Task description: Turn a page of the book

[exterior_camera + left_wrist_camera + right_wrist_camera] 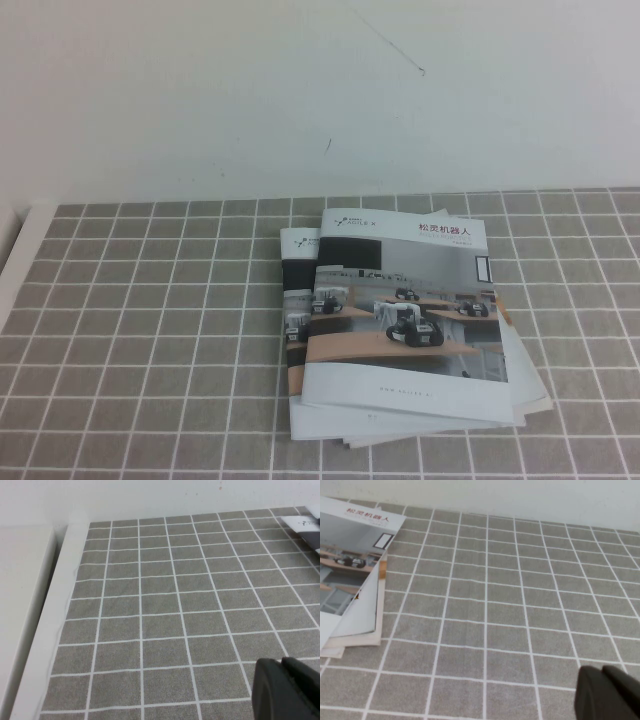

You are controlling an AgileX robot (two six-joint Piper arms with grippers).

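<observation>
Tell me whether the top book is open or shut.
Shut: the book lies flat, cover photo up, atop the stack; both grippers are away from it.

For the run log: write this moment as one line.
book: closed, top of stack | page: unturned | left gripper: away over mat | right gripper: away over mat | contact: none

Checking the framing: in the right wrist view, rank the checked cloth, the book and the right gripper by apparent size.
Largest: checked cloth.
Then the book, cropped by the frame.
Smallest: right gripper, only partly in frame and nearest the camera, so unsure.
The left gripper shows only in the left wrist view, over cloth.
</observation>
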